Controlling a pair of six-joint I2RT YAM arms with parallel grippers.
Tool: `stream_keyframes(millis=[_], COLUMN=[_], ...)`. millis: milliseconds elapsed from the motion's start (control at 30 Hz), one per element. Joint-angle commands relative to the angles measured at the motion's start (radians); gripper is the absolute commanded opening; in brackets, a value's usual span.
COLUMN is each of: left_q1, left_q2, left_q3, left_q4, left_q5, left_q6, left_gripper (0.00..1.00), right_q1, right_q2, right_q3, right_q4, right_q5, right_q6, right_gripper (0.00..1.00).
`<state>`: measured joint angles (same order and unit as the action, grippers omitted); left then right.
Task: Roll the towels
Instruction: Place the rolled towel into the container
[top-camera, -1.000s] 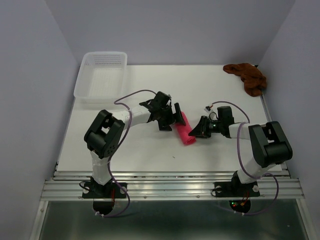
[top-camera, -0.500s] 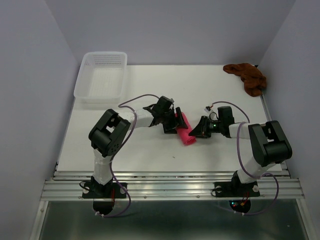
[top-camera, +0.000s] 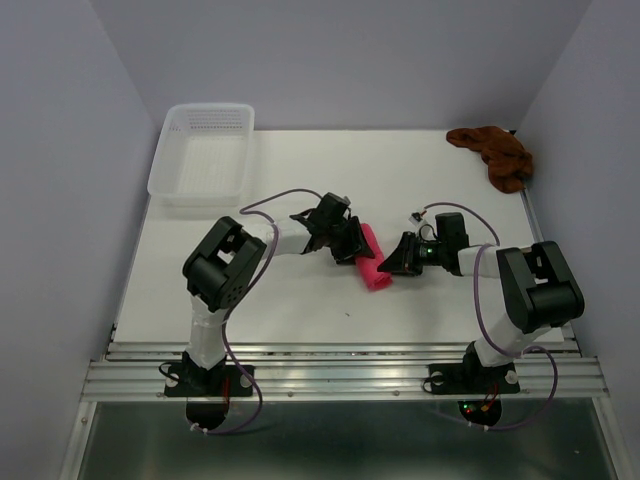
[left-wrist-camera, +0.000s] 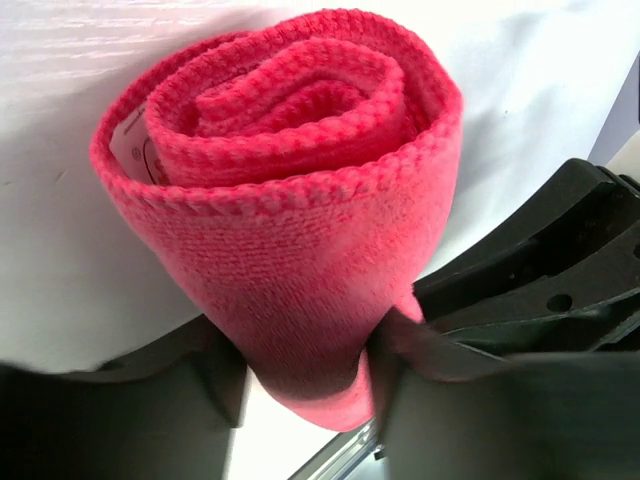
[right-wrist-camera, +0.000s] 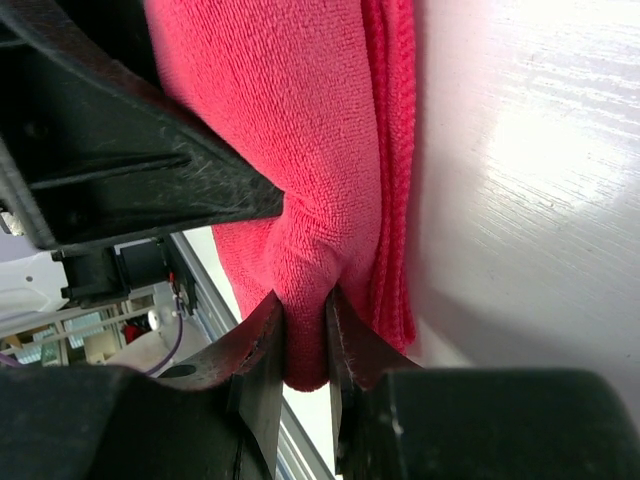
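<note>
**Top external view.** The pink towel (top-camera: 371, 264), rolled into a short tube, lies on the white table (top-camera: 300, 295) near its middle, between the two arms. The left gripper (top-camera: 352, 243) meets the roll's far-left end; the right gripper (top-camera: 389, 263) meets its right side. The brown towel (top-camera: 497, 157) sits crumpled at the far right corner, well apart from both arms. A white perforated basket (top-camera: 200, 152) stands at the far left corner.

**Left wrist view.** The pink towel (left-wrist-camera: 290, 200) is seen end-on, its spiral of layers plain. The left gripper (left-wrist-camera: 305, 365) has a finger pressed against each side of the roll's lower part, which narrows between them: a grip on the towel.

**Right wrist view.** The right gripper (right-wrist-camera: 305, 312) has its jaws nearly together, pinching a fold of the pink towel (right-wrist-camera: 290, 130). The rest of the towel is rolled up into a thick roll.
</note>
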<state>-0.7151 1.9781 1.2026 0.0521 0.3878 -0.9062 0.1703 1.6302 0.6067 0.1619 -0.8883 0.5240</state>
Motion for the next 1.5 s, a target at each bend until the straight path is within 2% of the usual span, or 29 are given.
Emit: stream_keyframes(millis=[0, 33, 100, 133, 167, 233, 267, 333, 367, 500, 533, 667, 800, 900, 1067, 1233, 1467], left_q1=[0.0, 0.0, 0.0, 0.0, 0.0, 0.0, 0.0, 0.002, 0.008, 0.037, 0.054, 0.1, 0.166, 0.241, 0.362, 0.477, 0.637], left_q2=[0.034, 0.037, 0.038, 0.031, 0.028, 0.01, 0.002, -0.018, -0.039, -0.091, -0.113, -0.177, -0.228, -0.255, -0.274, -0.22, -0.118], left_q3=[0.037, 0.04, 0.048, 0.051, 0.055, 0.072, 0.075, 0.083, 0.09, 0.118, 0.129, 0.158, 0.213, 0.259, 0.356, 0.515, 0.584], left_q4=[-0.014, -0.015, -0.015, -0.018, -0.023, -0.041, -0.046, -0.051, -0.051, -0.051, -0.051, -0.051, -0.08, -0.08, -0.021, -0.008, 0.104], left_q5=[-0.073, -0.075, -0.079, -0.086, -0.101, -0.119, -0.136, -0.158, -0.177, -0.196, -0.201, -0.228, -0.26, -0.267, -0.3, -0.299, -0.165], left_q6=[0.01, 0.01, 0.012, 0.013, 0.015, 0.032, 0.035, 0.046, 0.05, 0.062, 0.066, 0.081, 0.101, 0.113, 0.159, 0.179, 0.142], left_gripper=[0.43, 0.33, 0.21, 0.05, 0.0, 0.0, 0.0, 0.0, 0.0, 0.0, 0.0, 0.0, 0.0, 0.0, 0.0, 0.0, 0.0], right_q1=[-0.002, -0.002, -0.002, -0.002, -0.002, -0.002, -0.002, -0.002, -0.002, -0.002, -0.002, -0.002, -0.002, -0.002, -0.002, -0.002, -0.002], right_q2=[-0.003, -0.007, -0.033, -0.047, -0.082, -0.125, -0.15, -0.234, -0.263, -0.403, -0.452, -0.555, -0.618, -0.613, -0.54, -0.446, -0.394], right_q3=[-0.009, -0.008, -0.005, -0.001, 0.002, 0.017, 0.021, 0.034, 0.053, 0.11, 0.128, 0.16, 0.186, 0.205, 0.249, 0.301, 0.354], right_q4=[-0.047, -0.053, -0.061, -0.073, -0.084, -0.116, -0.122, -0.151, -0.157, -0.252, -0.269, -0.286, -0.288, -0.291, -0.291, -0.291, -0.292], right_q5=[0.002, 0.002, 0.011, 0.014, 0.025, 0.031, 0.034, 0.037, 0.041, 0.147, 0.173, 0.297, 0.492, 0.537, 0.542, 0.537, 0.554], right_q6=[-0.039, -0.051, -0.062, -0.076, -0.082, -0.104, -0.105, -0.117, -0.12, -0.14, -0.133, -0.119, -0.099, -0.098, -0.079, -0.087, -0.113], right_gripper=[0.09, 0.11, 0.18, 0.21, 0.25, 0.34, 0.46, 0.52, 0.64, 0.89, 1.0, 1.0, 1.0, 1.0, 1.0, 1.0, 1.0])
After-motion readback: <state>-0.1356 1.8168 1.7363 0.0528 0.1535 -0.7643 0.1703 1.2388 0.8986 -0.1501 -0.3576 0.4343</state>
